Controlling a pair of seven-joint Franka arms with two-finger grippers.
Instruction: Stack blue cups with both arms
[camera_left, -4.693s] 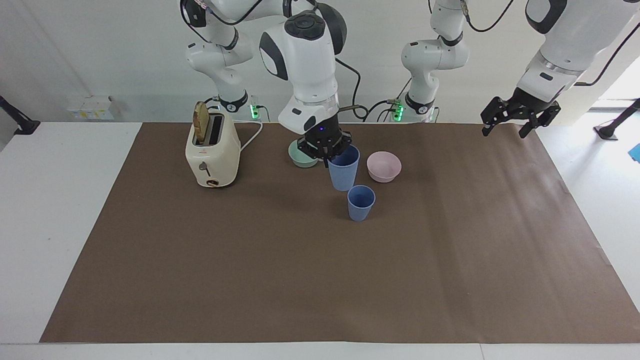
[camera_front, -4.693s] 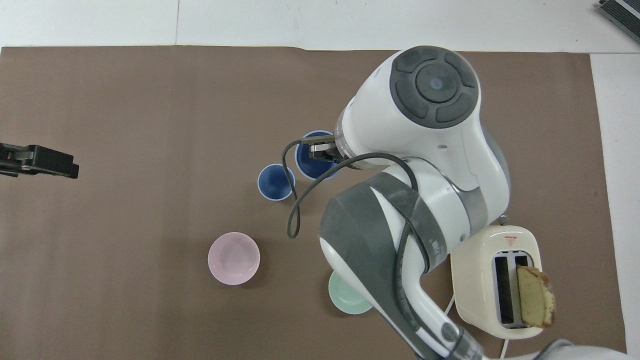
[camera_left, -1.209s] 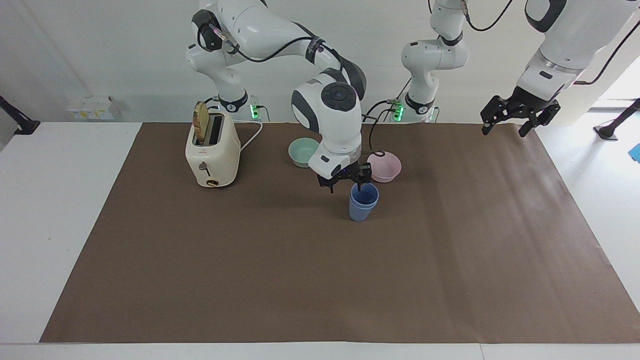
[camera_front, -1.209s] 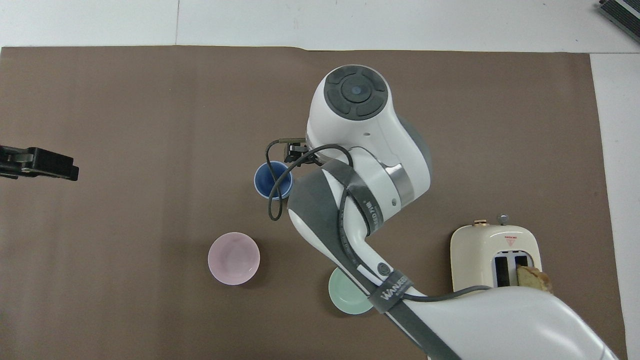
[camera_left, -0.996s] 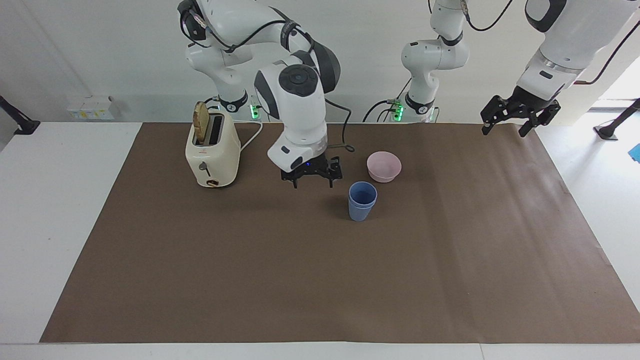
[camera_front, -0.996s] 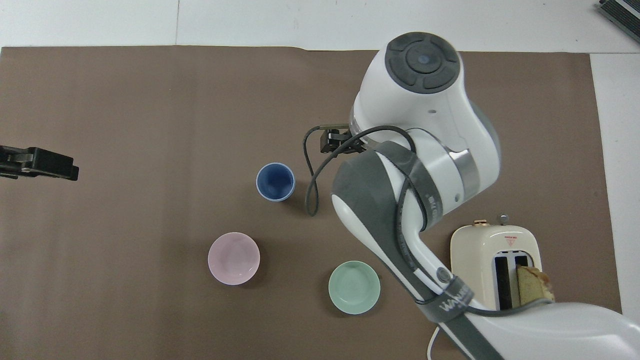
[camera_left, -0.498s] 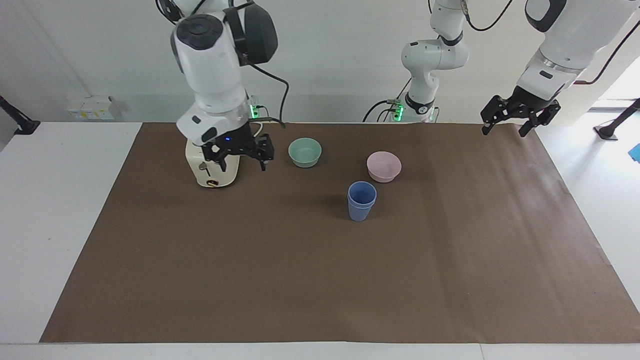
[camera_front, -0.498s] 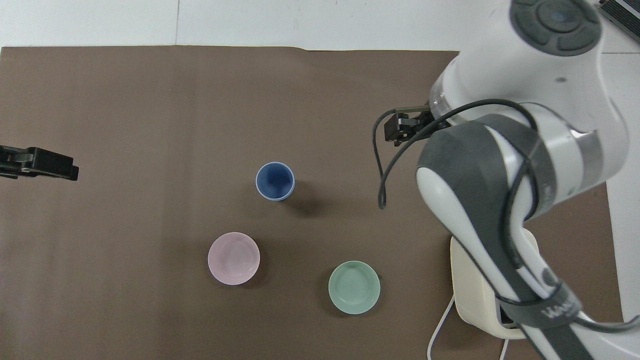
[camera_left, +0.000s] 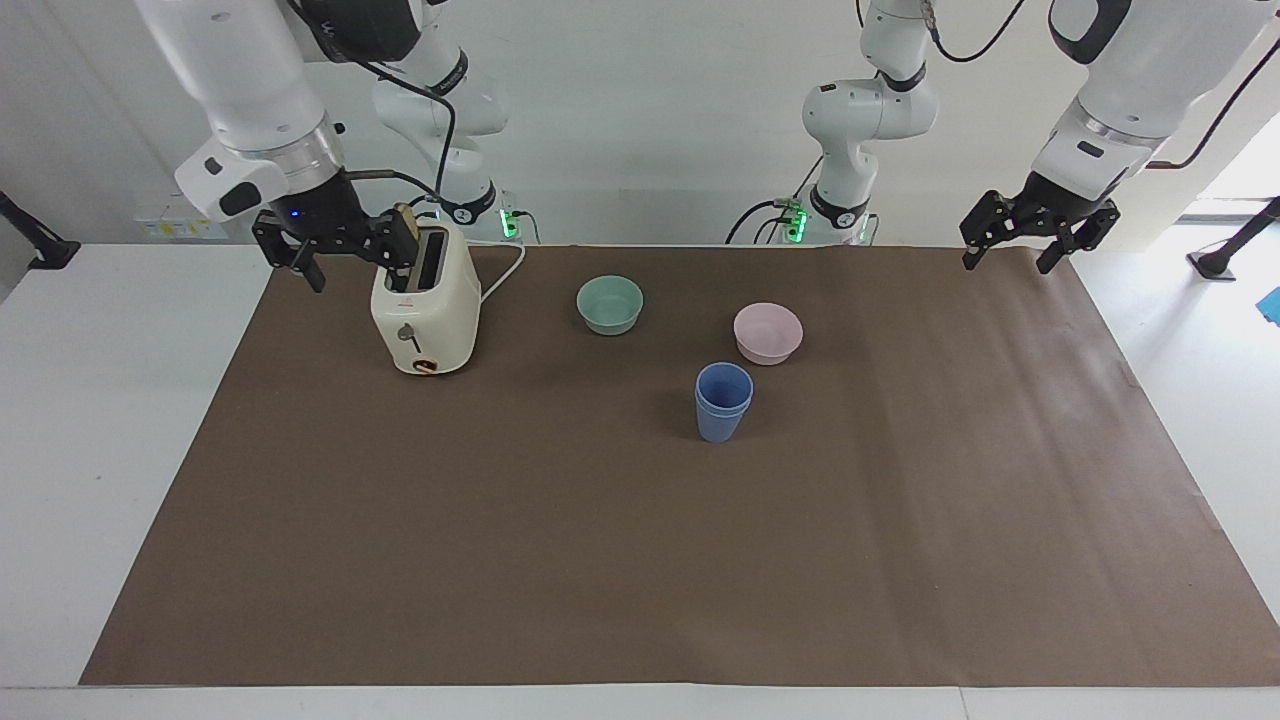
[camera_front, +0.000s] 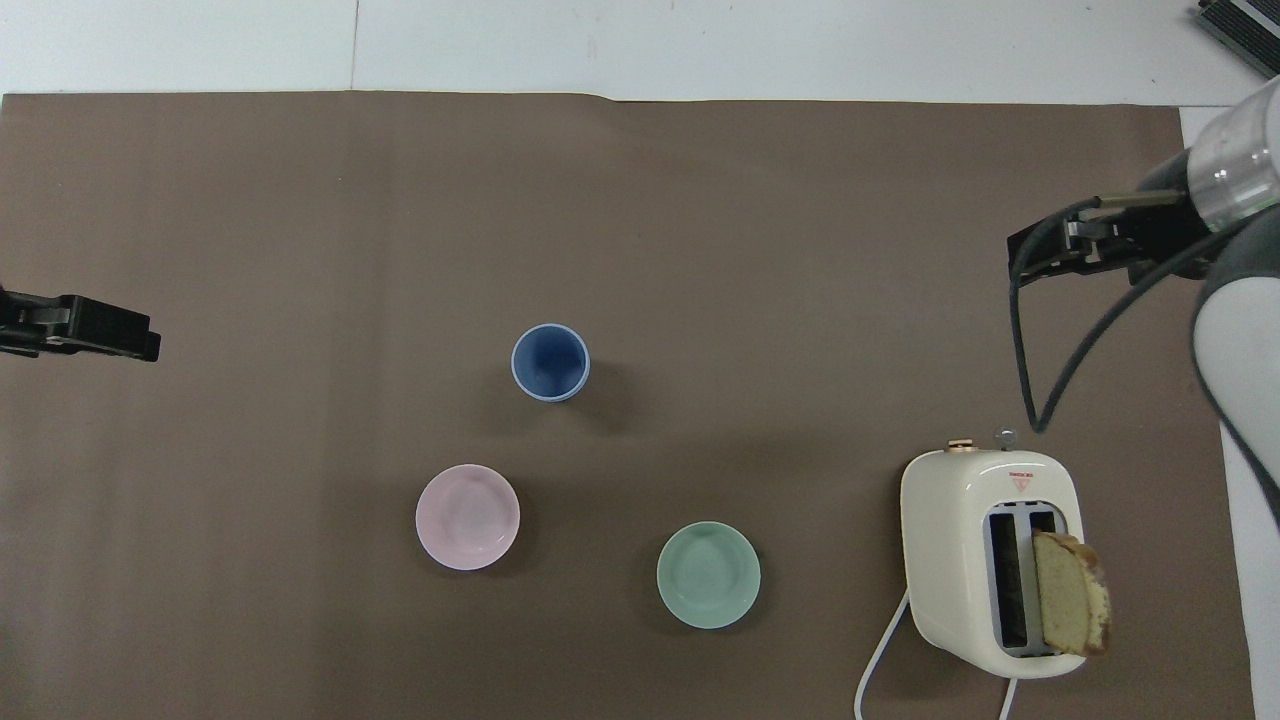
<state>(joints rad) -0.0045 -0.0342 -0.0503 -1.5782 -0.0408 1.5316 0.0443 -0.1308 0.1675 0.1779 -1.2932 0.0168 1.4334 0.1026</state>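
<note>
The blue cups (camera_left: 723, 401) (camera_front: 550, 362) now stand nested, one inside the other, upright near the middle of the brown mat (camera_left: 640, 560) on the tabletop; a few seconds ago one hung from my right pincer while the other stood alone. From the stack in the overhead view, the pale pink bowl (camera_left: 767, 332) (camera_front: 467, 516) sits at about seven o'clock and the mint-green bowl (camera_left: 609, 304) (camera_front: 708, 574) at about five, both nearer to me, neither touching it. My right pincer (camera_left: 335, 245) (camera_front: 1075, 243) has let go and swung away to hang over the mat's edge beside the cream toaster (camera_left: 425, 305) (camera_front: 990, 560), its fingers spread apart and empty. A bread slice (camera_front: 1070, 592) stands in the toaster's slot. My left pincer (camera_left: 1037, 232) (camera_front: 85, 328) waits over its own end of the mat, fingers apart, unchanged.
</note>
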